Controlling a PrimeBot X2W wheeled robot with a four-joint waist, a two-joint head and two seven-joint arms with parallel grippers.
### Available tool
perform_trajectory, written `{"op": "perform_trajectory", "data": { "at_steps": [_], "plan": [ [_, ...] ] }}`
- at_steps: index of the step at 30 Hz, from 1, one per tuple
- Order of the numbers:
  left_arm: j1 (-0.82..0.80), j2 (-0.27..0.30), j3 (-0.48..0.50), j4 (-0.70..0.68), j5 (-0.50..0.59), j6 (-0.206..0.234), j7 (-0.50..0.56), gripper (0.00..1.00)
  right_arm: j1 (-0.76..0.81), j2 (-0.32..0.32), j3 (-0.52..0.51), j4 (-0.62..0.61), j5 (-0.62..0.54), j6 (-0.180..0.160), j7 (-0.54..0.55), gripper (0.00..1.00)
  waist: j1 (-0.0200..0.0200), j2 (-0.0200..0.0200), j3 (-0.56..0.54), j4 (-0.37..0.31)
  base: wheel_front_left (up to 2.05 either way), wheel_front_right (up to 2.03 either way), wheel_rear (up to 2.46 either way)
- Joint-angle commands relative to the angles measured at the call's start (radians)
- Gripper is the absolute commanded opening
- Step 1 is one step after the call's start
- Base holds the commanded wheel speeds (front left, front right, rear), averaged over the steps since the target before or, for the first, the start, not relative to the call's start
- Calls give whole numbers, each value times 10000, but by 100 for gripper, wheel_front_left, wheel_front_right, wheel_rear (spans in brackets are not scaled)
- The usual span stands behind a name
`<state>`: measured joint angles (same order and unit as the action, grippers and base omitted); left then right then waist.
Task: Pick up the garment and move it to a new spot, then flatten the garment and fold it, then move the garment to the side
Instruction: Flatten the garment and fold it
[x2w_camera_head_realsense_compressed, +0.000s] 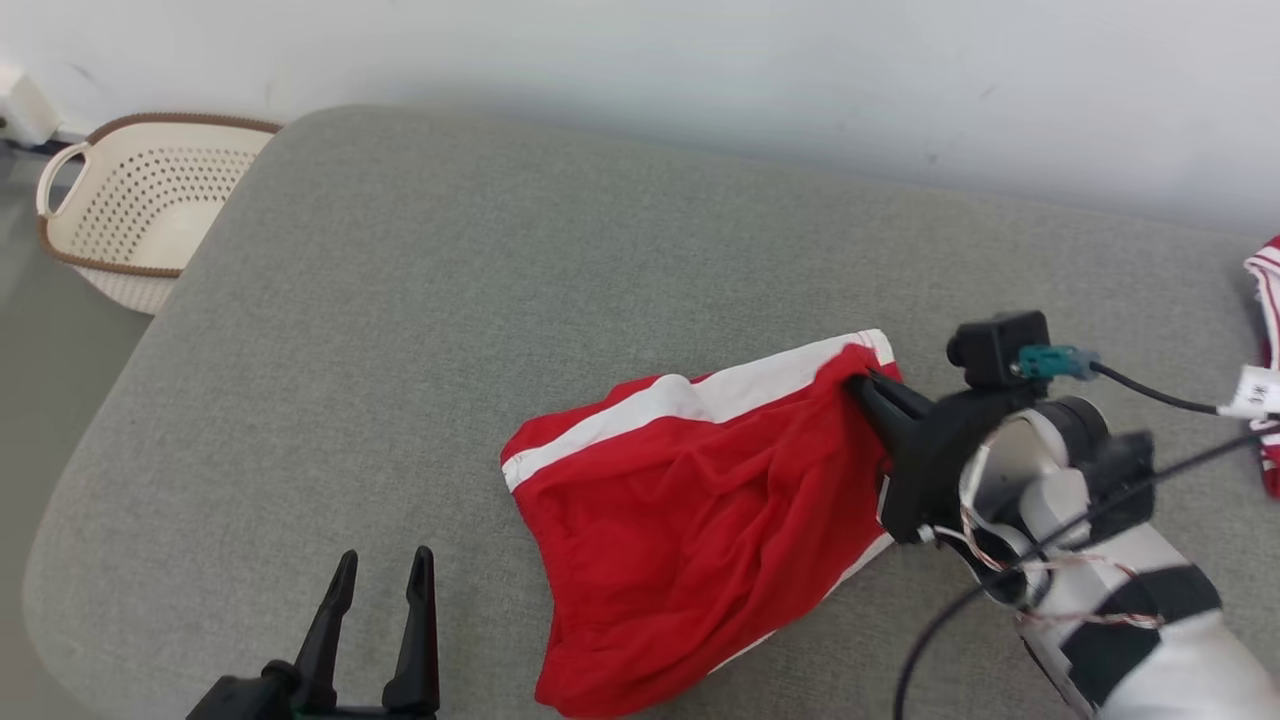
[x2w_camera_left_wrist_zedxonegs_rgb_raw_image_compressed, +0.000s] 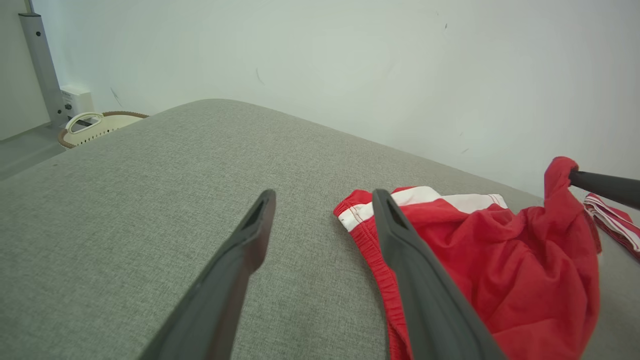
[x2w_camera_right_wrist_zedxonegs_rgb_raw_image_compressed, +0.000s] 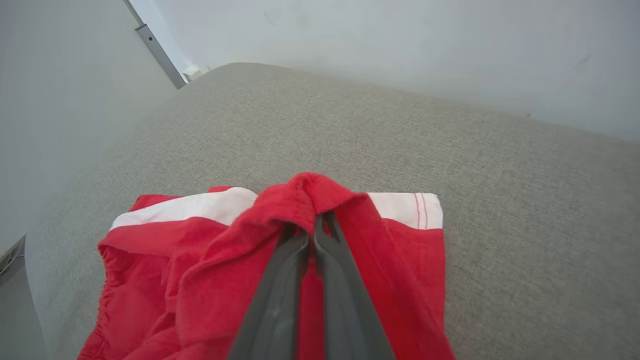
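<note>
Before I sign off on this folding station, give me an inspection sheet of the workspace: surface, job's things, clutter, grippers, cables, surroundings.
Surface: grey padded fabric top, rounded corners, no stains seen.
Job's things: red garment with a white band, crumpled, one edge pinched and raised.
Clutter: second red-and-white garment at the right edge.
Grippers: left gripper open over bare fabric; right gripper shut on the red garment.
Cables: black cables run along the right wrist.
Surroundings: cream perforated basket beyond the far left corner; pale wall behind.
</note>
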<state>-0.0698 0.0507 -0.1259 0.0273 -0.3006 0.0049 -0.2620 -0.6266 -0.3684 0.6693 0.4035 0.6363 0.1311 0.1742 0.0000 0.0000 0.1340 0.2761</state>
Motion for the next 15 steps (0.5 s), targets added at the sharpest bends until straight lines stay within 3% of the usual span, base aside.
{"op": "perform_trajectory", "data": {
  "at_steps": [1, 11, 12, 14, 15],
  "plan": [
    [-170, 5, -39, 39, -38, 16, -38, 100, -514, 145, 222, 621, 76, -9, -281, 0, 0, 0, 178, 188, 0, 0, 0],
    [-329, 3, -326, 115, -140, 78, -38, 100, -2062, 871, 1336, 3613, 377, -9, -1466, 0, 0, 0, 313, 520, 0, 0, 0],
    [-332, 5, -346, 121, -152, 95, -38, 100, -2161, 915, 1464, 3841, 417, -9, -1583, 12, 0, 0, 307, 534, 0, 0, 0],
    [-324, 3, -348, 133, -168, 122, -38, 100, -2348, 969, 1628, 4207, 453, -9, -1962, 80, 0, 0, 282, 527, 0, 0, 0],
    [-309, 5, -325, 134, -176, 118, -38, 100, -2387, 992, 1709, 4381, 516, -9, -2121, 100, 0, 0, 267, 503, 0, 0, 0]
  ]
}}
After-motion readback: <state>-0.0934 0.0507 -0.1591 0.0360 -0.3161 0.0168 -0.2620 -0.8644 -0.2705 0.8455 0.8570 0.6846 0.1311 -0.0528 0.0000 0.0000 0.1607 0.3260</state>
